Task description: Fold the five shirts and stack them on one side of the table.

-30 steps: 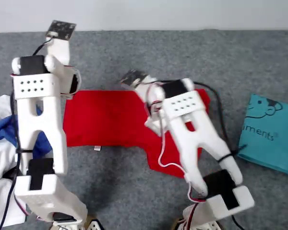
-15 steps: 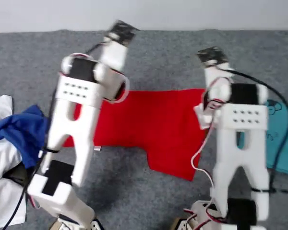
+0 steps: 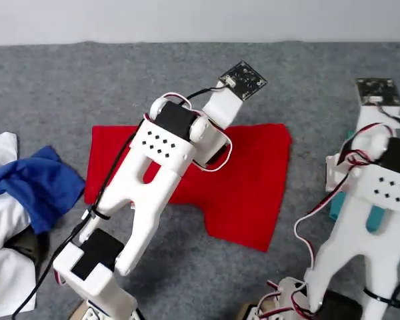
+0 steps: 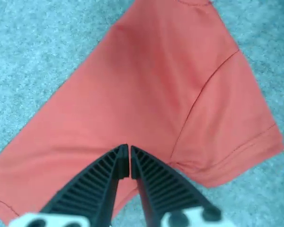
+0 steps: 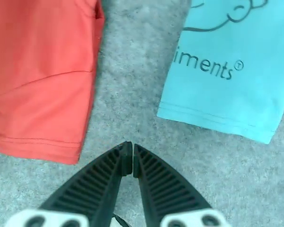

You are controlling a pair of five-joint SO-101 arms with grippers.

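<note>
My left gripper (image 4: 129, 149) hangs over the red cotton shirt (image 3: 247, 180), its fingers pressed together with nothing between them. The shirt lies flat in the middle of the grey felt-covered desk (image 3: 307, 73), one short sleeve jutting out along its near edge. My right gripper (image 5: 132, 144) is likewise closed and empty. It is poised above bare felt in the gap between the red hem and the teal printed shirt (image 5: 232, 71), which lies on the right side. Over on the left, a crumpled blue shirt (image 3: 33, 187) sprawls across a white shirt (image 3: 3, 280), neither of them folded.

Now the dangers, as I judge them. If I drop the left gripper without spreading it first, I only poke the cloth and press a wrinkle into it. If I spread it and bite too deep, I could catch the felt along with the sleeve, and the lift would tug the whole shirt askew. The fabric looks thin and limp, so a pull from one corner is likely to bunch it rather than fold it cleanly. On the right I sit close to the teal edge, where a careless sweep could snag it.
</note>
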